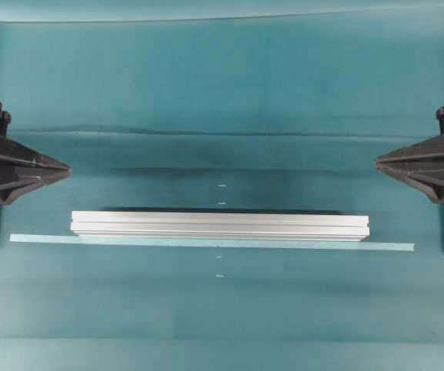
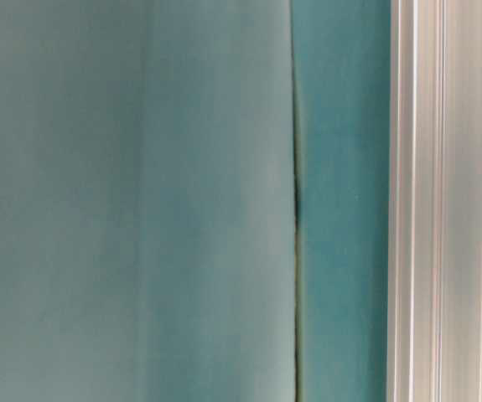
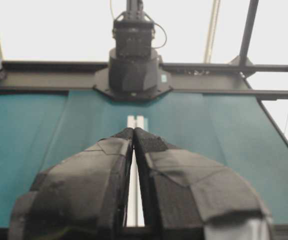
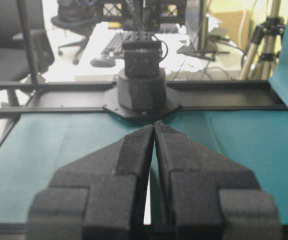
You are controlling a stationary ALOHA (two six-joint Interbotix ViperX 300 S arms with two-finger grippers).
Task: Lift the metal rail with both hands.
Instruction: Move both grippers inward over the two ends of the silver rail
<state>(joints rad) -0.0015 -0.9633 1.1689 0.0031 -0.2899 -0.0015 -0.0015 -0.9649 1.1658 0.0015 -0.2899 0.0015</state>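
— Metal rail [image 1: 220, 225]: where is it seen?

— It is laid flat on the teal worktop [image 1: 206, 100], a little near of the middle in the overhead view, running left to right. Lengthwise grooves are shown along its silver top. In the table-level view it [image 2: 446, 201] fills the right edge as a pale ribbed band.

— What is found beside it?

— A thin pale-blue tape strip [image 1: 211, 243] is stretched along its near side, just beside or touching it; which cannot be told. The strip reaches past both ends of the rail. A few small white marks [image 1: 222, 186] are dotted on the cloth, far and near of the rail's middle.

— How is the left claw [image 1: 66, 166] held?

— It is kept at the left edge, well apart from the rail and farther back. Its fingertips are pressed together with nothing between them, as is shown in the left wrist view, where the two black fingers [image 3: 111, 165] meet at their tips.

— And the right claw [image 1: 377, 162]?

— It is placed at the right edge, mirrored, pointing toward the middle. In the right wrist view its fingers [image 4: 179, 165] are likewise brought together at the tips, and nothing is gripped. The rail is touched by neither claw.
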